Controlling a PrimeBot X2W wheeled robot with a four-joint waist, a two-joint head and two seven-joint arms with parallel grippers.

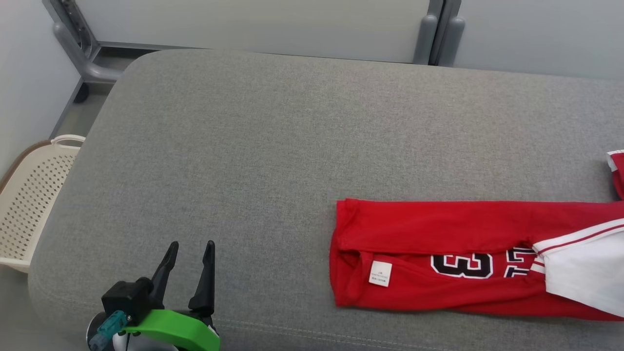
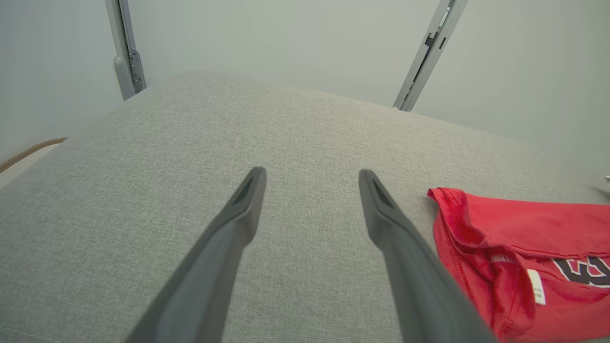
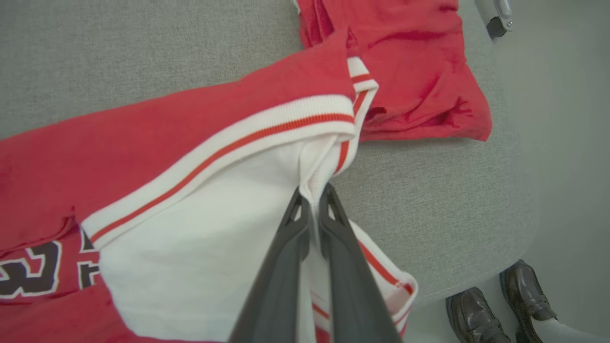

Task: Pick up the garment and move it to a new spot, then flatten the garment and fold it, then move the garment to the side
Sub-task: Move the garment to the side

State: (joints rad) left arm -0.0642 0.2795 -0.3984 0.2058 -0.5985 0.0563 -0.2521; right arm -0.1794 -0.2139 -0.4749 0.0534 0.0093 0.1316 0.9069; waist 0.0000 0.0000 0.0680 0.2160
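I see a grey fabric-covered bench [image 1: 273,146] with rounded corners, set before pale wall panels [image 1: 253,24]. A cream perforated basket [image 1: 34,195] stands on the floor just beside its left end. Grey metal posts [image 1: 438,34] rise behind it. A person's dark leather shoes [image 3: 500,305] stand near one rounded corner.

Left clear, right covered

Ahead of the left tool [image 1: 191,243] the grey bench [image 1: 253,146] lies bare up to the posts [image 1: 434,34] at the back. The garment [image 1: 438,229] covers the right side, a basket [image 1: 34,195] stands beside the left edge, and a person's shoes [image 3: 500,309] stand by a bench corner.
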